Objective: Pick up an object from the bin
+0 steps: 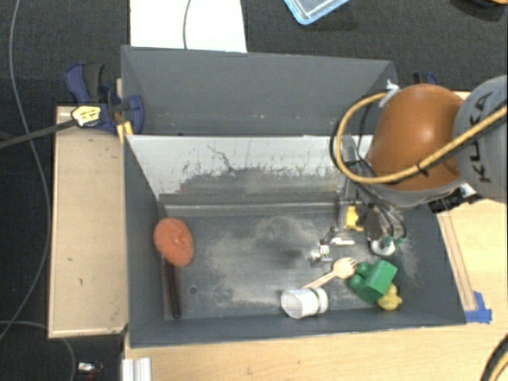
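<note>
- At the bin's (238, 101) right side, the arm bends steeply down; the end effector (337, 240) hangs low, its opening impossible to tell.
- Just below it lies a pale wooden spoon (329, 276), long axis diagonal, bowl nearest the end effector.
- A green block (373, 280) sits below-right.

In your bin (238, 260): rust-orange lump (174, 240) at left, dark rod (170, 290) just near of it. White cup (304, 302), pale spoon (332, 274), green block (373, 281) and yellow piece (388, 300) clustered near right. Your hand (335, 240) hangs just beyond them.
</note>
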You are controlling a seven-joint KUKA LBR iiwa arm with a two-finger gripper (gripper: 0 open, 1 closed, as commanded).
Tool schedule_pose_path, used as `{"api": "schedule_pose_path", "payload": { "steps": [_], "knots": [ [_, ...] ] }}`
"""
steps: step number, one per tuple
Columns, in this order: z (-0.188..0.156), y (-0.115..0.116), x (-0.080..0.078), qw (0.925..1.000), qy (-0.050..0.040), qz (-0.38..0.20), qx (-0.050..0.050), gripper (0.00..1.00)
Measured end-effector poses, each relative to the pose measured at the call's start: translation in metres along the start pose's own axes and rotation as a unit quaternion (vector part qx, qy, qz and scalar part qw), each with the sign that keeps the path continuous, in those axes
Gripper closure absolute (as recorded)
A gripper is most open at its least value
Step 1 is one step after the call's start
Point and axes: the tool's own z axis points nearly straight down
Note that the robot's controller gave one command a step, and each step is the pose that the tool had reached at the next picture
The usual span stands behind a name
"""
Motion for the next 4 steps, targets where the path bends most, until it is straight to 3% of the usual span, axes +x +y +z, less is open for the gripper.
{"api": "schedule_pose_path", "payload": {
  "steps": [1,2,3,4],
  "knots": [
    [-0.004,0.000,-0.002,1.0000,-0.0041,0.000,0.000,0.00],
    [0.066,-0.049,-0.059,0.9999,-0.0122,-0.004,-0.001,0.00],
    [0.077,-0.088,-0.008,0.9999,-0.0081,0.008,-0.001,0.00],
    [0.093,-0.095,-0.001,0.9999,-0.0107,0.006,-0.001,0.00]
  ]
}}
